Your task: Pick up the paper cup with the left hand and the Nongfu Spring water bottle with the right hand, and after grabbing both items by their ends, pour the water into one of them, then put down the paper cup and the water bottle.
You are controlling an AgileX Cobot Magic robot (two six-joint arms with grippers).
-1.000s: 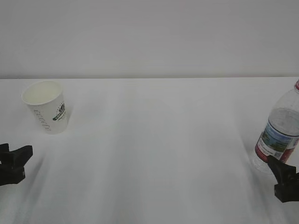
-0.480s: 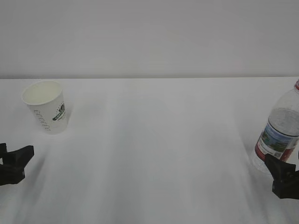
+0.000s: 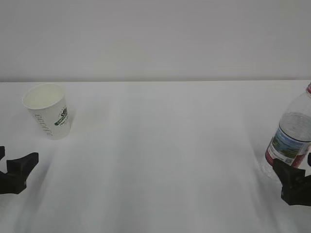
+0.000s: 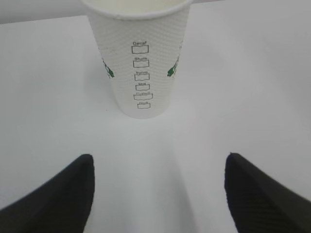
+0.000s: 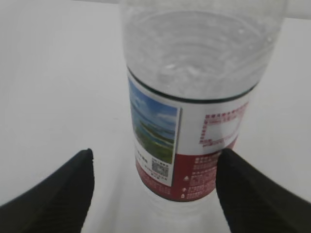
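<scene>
The paper cup [image 3: 47,111] stands upright on the white desk [image 3: 160,155], ahead of the left hand [image 4: 158,194], whose jaws gape wide and empty. The right hand [image 5: 155,194], equally spread and empty, faces the label of the Nongfu Spring water bottle [image 5: 192,121]. Each hand should advance squarely, centre its target between the fingers, then close gently so the cup isn't crushed.

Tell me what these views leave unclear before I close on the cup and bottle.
- Nongfu Spring water bottle: cap cut off by the frame edges in exterior and right wrist views.
- Paper cup: rim cropped in left wrist view; small lettering unreadable.
- Left hand and right hand: only fingertips show.
</scene>
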